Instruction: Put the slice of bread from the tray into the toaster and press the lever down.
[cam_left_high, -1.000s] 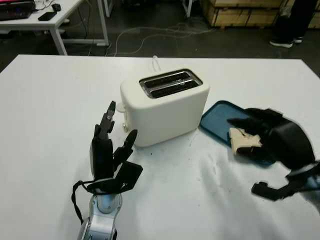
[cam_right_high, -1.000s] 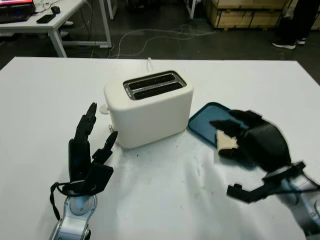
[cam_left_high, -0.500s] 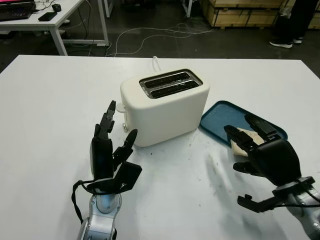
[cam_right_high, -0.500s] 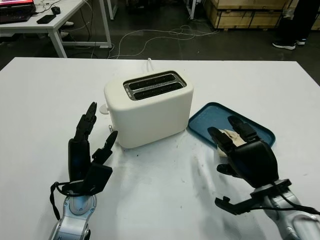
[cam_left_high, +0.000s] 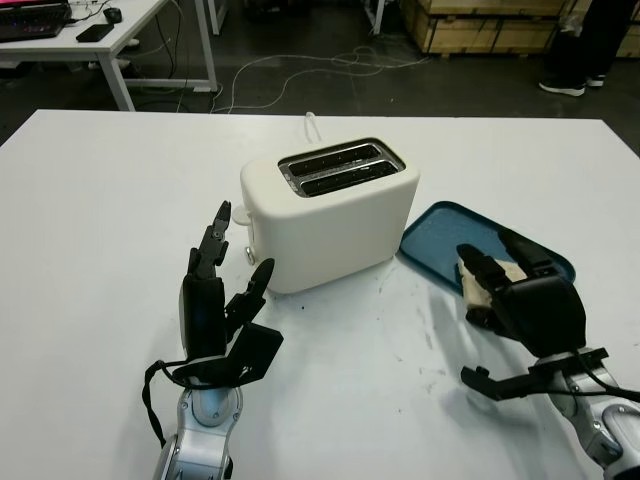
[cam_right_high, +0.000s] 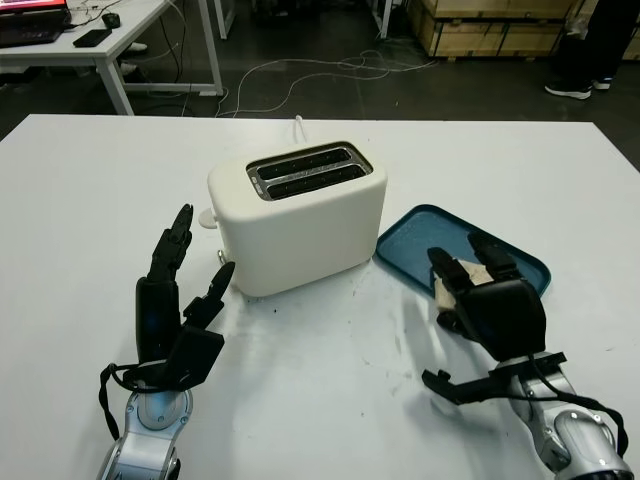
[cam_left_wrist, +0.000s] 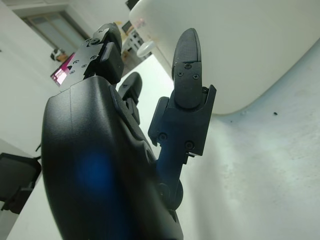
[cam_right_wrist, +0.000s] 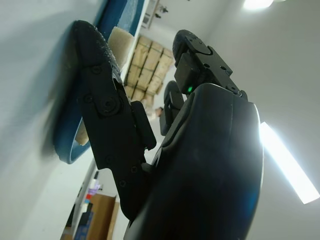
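Bread: we see it on the tray, beside the toaster, under our right hand.
Right hand: fingers uncurled, gripping nothing.
Left hand: open, before the toaster.

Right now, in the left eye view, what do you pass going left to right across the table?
Left hand → toaster → tray → slice of bread, with the right hand at it.

Right robot hand: drawn back toward the robot from its earlier reach over the tray | slice of bread: now at the fingers, at the tray's near edge, more uncovered than before
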